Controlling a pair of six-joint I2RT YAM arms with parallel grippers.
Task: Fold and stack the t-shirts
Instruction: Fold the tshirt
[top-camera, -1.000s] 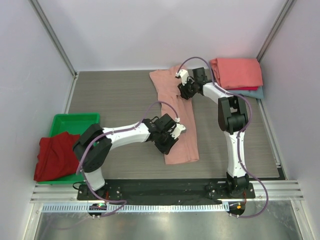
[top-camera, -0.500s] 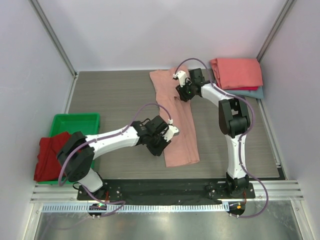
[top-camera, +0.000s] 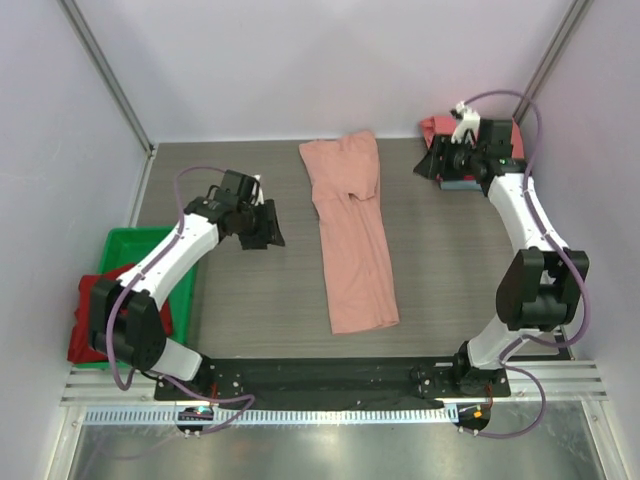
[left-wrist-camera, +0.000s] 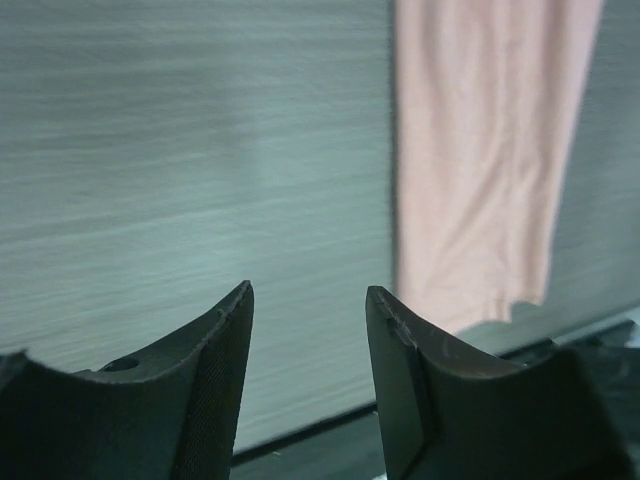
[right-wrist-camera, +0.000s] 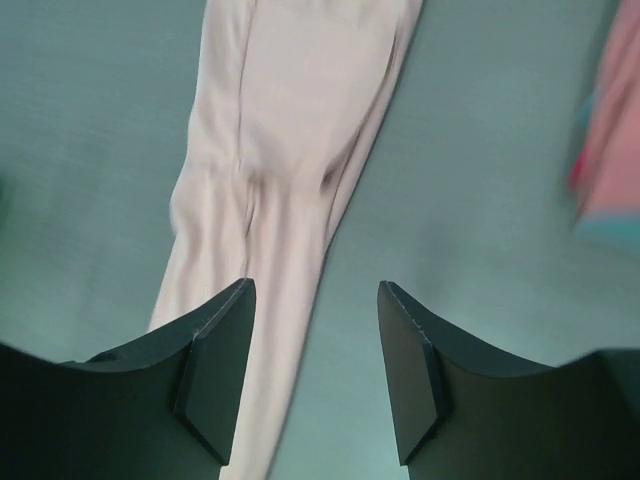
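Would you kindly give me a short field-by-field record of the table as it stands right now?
pink t-shirt: folded into a long narrow strip, flat in the middle of the table, touched by neither tool
left tool: open, empty, above bare table left of the strip
right tool: open, empty, near the far right corner
coral-red t-shirt: far right corner, lying on a blue-grey t-shirt
dark red t-shirt: partly in the green tray, left side
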